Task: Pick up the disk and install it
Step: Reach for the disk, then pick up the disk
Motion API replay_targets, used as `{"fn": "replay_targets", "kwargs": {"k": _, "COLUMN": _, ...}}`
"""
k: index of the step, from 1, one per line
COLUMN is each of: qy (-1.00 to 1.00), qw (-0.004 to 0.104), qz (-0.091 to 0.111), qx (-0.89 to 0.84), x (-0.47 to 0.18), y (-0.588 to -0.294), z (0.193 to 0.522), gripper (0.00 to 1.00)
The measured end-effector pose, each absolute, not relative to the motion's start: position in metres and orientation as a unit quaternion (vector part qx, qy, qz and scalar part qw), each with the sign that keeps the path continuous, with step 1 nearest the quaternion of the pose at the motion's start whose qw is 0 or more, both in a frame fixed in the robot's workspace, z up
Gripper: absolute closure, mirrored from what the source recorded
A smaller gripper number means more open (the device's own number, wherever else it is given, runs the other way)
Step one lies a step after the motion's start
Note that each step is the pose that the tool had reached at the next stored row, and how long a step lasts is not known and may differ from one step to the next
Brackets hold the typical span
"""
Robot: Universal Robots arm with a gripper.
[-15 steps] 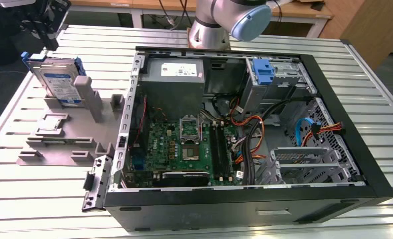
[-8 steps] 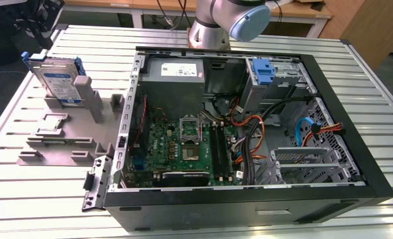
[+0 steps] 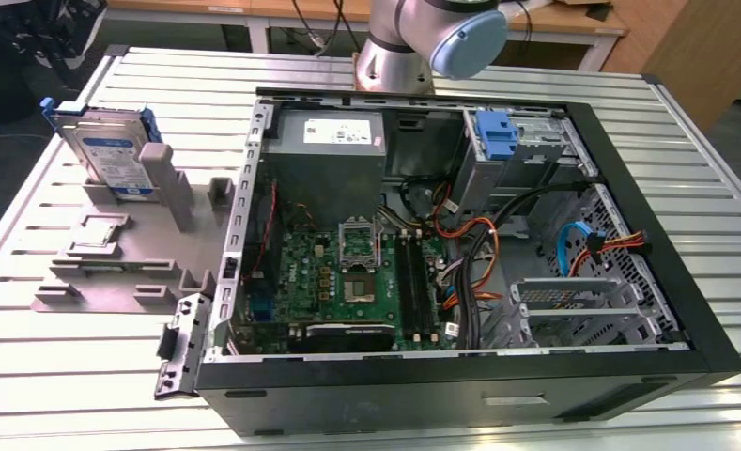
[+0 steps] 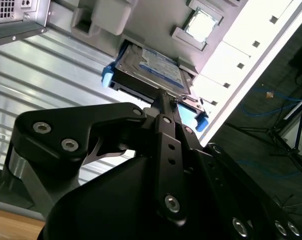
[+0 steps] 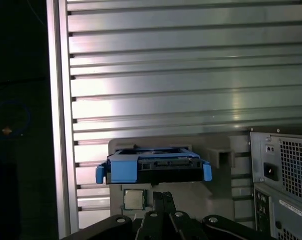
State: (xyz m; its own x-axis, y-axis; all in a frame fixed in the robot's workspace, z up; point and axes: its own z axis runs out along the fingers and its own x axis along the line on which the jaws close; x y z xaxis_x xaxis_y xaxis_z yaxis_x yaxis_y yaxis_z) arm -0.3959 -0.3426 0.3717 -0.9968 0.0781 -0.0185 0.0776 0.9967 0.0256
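- We see the fingers (image 5: 163, 197) pressed together with nothing held. In the first wrist view their tips sit just short of the disk (image 5: 153, 165), no contact that we can confirm.
- In the second wrist view the fingers (image 4: 163, 100) line up with the edge of the disk (image 4: 151, 67).
- The disk (image 3: 107, 150) stands upright on edge in a slot of the grey holder (image 3: 119, 254), near the bench (image 3: 44, 376) corner at the exterior view's far left. Its blue carrier is still on and it isn't installed.
- A small square chip (image 5: 133, 199) lies flat in a pocket of the same holder, just beside the disk.
- The open computer case (image 3: 470, 376) lies mid-bench, well apart from the disk, with a blue bracket (image 3: 498, 132) upright in its drive cage.
- The arm (image 3: 433, 38) reaches in over the far bench edge.
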Motion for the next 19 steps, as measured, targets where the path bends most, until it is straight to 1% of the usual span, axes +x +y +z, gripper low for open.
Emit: {"fn": "replay_targets", "kwargs": {"k": 19, "qy": 0.999, "qw": 0.010, "qz": 0.012, "qx": 0.039, "x": -0.421, "y": -0.340, "z": 0.369, "gripper": 0.90}}
